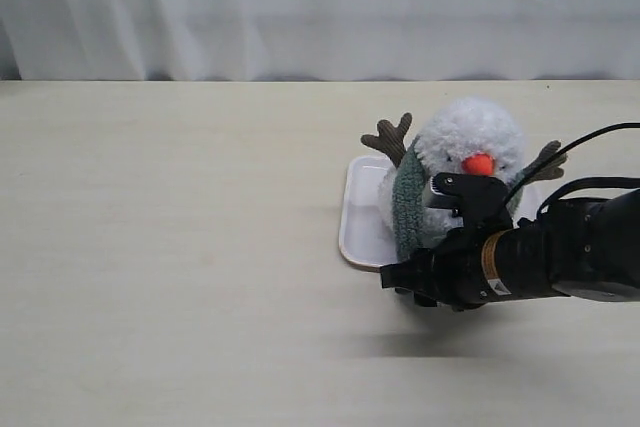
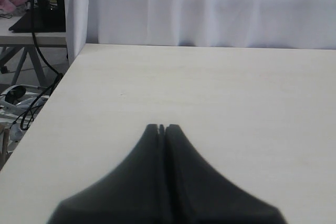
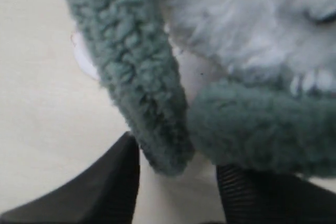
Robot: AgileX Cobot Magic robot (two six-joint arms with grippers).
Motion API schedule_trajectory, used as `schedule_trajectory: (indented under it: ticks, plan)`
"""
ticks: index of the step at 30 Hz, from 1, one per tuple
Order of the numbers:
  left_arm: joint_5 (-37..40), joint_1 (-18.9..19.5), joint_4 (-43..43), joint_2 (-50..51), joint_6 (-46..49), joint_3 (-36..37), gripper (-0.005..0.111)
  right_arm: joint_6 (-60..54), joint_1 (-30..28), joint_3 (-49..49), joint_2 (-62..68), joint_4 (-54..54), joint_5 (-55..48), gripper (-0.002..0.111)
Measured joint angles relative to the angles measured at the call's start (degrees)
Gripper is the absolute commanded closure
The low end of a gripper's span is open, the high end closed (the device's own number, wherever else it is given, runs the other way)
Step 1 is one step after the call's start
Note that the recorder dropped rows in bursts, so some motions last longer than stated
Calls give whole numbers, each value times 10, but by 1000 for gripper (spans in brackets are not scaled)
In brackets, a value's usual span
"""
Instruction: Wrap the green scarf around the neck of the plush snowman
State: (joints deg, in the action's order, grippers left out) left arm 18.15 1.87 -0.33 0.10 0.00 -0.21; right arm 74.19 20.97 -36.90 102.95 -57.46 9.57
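Observation:
The plush snowman (image 1: 470, 137) stands on a white tray (image 1: 358, 217), orange nose toward me. The green scarf (image 1: 408, 202) runs down its left side from the neck and across its front. My right gripper (image 1: 410, 282) sits low in front of the snowman. In the right wrist view the scarf (image 3: 142, 87) has one rounded end hanging between the parted fingers (image 3: 105, 182), and another stretch lies across the white body (image 3: 241, 24). The right gripper (image 3: 178, 182) is open, with no grip on the scarf. My left gripper (image 2: 162, 128) is shut over bare table, out of the exterior view.
The tray's rim (image 3: 84, 59) shows beside the scarf end. The pale table (image 1: 180, 247) stretches wide to the left. A white curtain (image 1: 300, 7) hangs behind it. Past the table's far corner stand a desk and cables (image 2: 26, 103).

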Motion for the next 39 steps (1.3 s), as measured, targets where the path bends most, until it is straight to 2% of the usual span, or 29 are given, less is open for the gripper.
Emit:
schedule_trajectory:
  ticks: [4, 14, 30, 33, 39]
  plan:
    - [0, 0, 0, 0, 0, 0, 107, -2, 0, -1, 2, 0, -22, 104]
    - [0, 0, 0, 0, 0, 0, 107, -8, 0, 22, -11, -32, 7, 104]
    - [0, 0, 0, 0, 0, 0, 107, -22, 0, 36, -91, -47, -161, 104]
    - [0, 0, 0, 0, 0, 0, 107, -24, 0, 38, -91, -47, -153, 99]
    - [0, 0, 0, 0, 0, 0, 107, -26, 0, 47, -95, -47, -58, 75]
